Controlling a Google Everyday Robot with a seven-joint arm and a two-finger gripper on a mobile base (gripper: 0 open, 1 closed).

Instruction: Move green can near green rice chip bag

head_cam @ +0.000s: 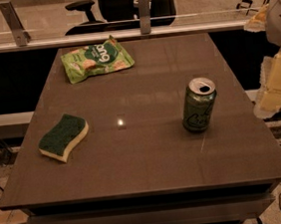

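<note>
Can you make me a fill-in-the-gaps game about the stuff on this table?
1. The green can stands ____ on the table.
2. The green rice chip bag lies far from the can, near the table's back ____ corner.
3. The green-and-yellow thing at the front left is a ____.
4. The gripper hangs past the table's ____ edge, not touching the can.
Missing words: upright; left; sponge; right.

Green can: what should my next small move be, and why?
Probably swing the gripper, which is beyond the right edge of the table, left toward the green can. The can stands upright and untouched on the right side, while the green rice chip bag lies flat near the far left corner, well apart from it.
</note>
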